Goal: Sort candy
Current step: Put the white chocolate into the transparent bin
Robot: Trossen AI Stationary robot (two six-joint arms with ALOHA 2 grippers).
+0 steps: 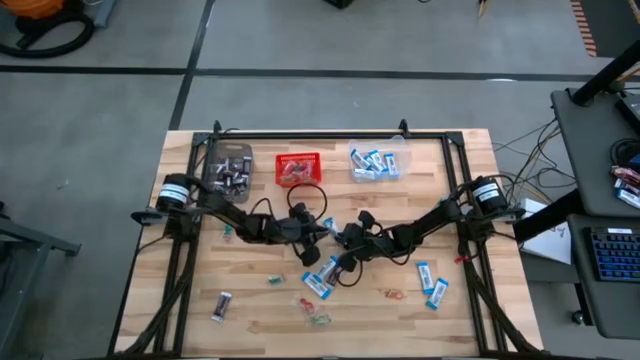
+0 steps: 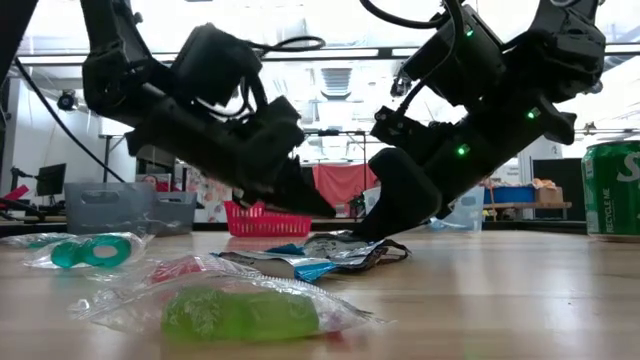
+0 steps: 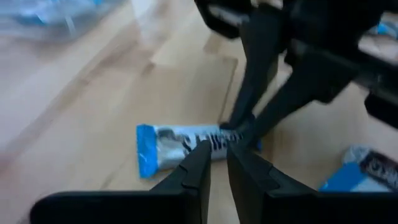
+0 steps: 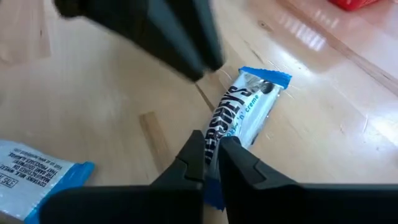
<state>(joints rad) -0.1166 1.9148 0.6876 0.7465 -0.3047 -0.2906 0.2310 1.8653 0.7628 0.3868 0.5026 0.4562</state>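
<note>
Both arms are meeting low over the middle of the wooden bench (image 1: 250,290), where the right tool (image 4: 211,158) is pinching one end of a blue-and-white cookies-and-cream bar (image 4: 239,112) that is lying flat on the wood. The left tool (image 3: 214,163) is hovering just beside the same bar with its fingers narrowed to a slim gap, holding nothing. More blue-and-white packets (image 1: 432,280) and small twist-wrapped sweets (image 1: 318,316) are lying scattered near the front edge, with a red mesh basket (image 1: 298,168) between a grey bin and a clear bin (image 1: 228,165) at the back
</note>
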